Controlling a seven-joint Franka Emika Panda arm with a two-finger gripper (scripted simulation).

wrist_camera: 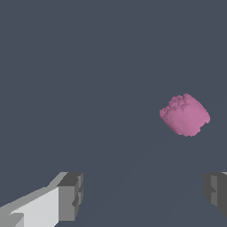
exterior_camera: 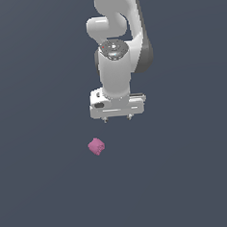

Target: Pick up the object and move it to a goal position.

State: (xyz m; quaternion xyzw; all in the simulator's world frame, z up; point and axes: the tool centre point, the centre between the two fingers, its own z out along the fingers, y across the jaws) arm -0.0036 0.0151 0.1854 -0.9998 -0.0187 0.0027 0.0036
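Observation:
The object is a small pink-magenta lumpy chunk lying on the dark grey floor, below and toward the exterior view's left of the arm's white hand. My gripper hangs above the floor, apart from the object, with only short fingertips showing under the hand. In the wrist view the object lies ahead of the gripper, off to one side, outside the gap. The two grey fingertips stand wide apart with nothing between them, so the gripper is open.
A plain dark grey floor fills both views. The white arm rises above the hand toward the top of the exterior view. No other objects or edges show.

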